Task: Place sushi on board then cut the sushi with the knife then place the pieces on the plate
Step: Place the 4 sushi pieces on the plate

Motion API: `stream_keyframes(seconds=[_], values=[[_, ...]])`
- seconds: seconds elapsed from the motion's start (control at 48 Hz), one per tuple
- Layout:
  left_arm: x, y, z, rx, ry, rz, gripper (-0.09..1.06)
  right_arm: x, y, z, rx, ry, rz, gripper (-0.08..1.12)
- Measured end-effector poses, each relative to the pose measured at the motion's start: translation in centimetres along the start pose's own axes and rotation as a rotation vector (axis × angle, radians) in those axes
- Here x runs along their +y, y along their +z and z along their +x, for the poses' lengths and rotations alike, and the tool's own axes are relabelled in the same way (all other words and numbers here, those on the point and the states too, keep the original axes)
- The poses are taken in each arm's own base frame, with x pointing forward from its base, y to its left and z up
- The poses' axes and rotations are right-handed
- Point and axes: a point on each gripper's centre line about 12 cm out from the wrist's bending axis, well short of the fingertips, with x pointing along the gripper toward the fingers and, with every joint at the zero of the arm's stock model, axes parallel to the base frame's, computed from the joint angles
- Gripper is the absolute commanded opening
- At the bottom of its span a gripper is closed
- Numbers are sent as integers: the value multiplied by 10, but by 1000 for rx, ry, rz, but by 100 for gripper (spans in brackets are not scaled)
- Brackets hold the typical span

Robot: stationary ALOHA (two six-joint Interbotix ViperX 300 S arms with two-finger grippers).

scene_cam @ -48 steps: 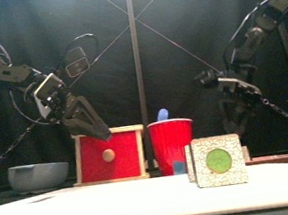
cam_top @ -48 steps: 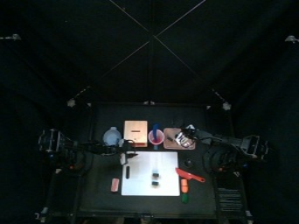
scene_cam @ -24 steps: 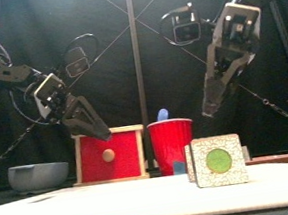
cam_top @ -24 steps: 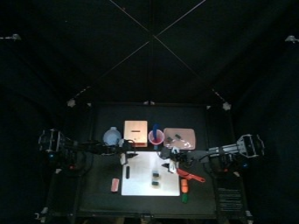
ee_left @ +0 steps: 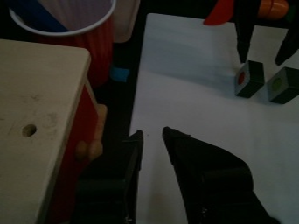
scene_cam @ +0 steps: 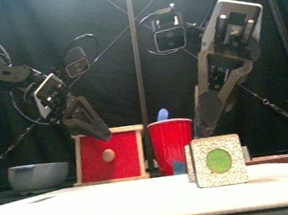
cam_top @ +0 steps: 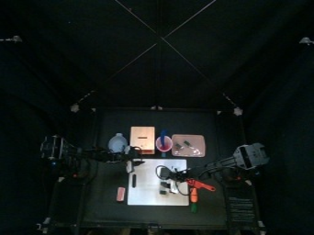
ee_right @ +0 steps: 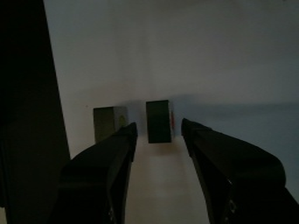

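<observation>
Two sushi blocks [scene_cam: 219, 161] stand mid-board [cam_top: 145, 197], slightly apart, in a line running 12 to 6. The near one's green-centred face points to 6. The right gripper [ee_right: 155, 129], on an arm reaching in from 3, tilts down just above the blocks, jaws spread, gripping nothing. The left gripper [ee_left: 152, 136] hangs at the board's 10, by the box [scene_cam: 110, 155], jaws narrowly parted, empty.

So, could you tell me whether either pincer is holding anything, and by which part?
Nothing is held. The right pincer hangs open above the sushi pieces; the left pincer is open and empty beside the wooden box.
</observation>
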Motion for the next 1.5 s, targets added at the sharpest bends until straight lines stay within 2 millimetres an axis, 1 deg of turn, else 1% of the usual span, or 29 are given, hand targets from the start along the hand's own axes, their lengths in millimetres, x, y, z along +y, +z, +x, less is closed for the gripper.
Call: stream_keyframes(seconds=[0.208,0.271,0.333,0.396,0.458,0.521,0.604,0.688,0.771,0.875,0.896,0.917,1.021,1.208,1.271,1.354,1.438,1.5], values=[[0,0,0,0,0,0,68,-1,-4,15,31,-12,1,79],[0,0,0,0,-1,1,68,-1,-4,20,38,-16,1,75],[0,0,0,-2,0,0,68,-2,-5,23,44,-18,-1,68],[0,0,0,0,-1,1,68,0,-4,23,42,-16,-2,60],[0,0,0,0,0,0,68,-1,-3,23,42,-16,4,55],[0,0,0,0,0,0,68,-2,-4,23,43,-17,8,54],[0,0,0,0,-1,1,68,-7,-4,18,41,-23,21,55],[0,0,0,0,0,0,68,-20,-3,4,24,-36,55,55],[0,0,0,0,0,0,68,-39,0,-22,-10,-58,105,55],[-1,0,0,0,-2,2,68,-70,-2,-58,-42,-108,178,55],[0,0,0,0,-1,1,68,-75,-4,-63,-43,-119,190,55],[0,0,0,0,0,0,68,-85,-7,-70,-44,-137,216,55],[0,-1,0,2,0,0,68,-117,-19,-100,-53,-212,292,55],[0,0,0,0,-1,1,68,-174,-48,-145,-75,-380,423,56],[0,0,0,0,0,-2,68,-187,-54,-155,-89,-419,460,56],[0,-1,0,2,-1,1,68,-199,-61,-161,-94,-457,495,56],[0,-1,0,2,-1,-1,68,-206,-68,-159,-80,-474,519,56],[0,0,0,0,-1,1,68,-207,-73,-153,-58,-474,529,57]])
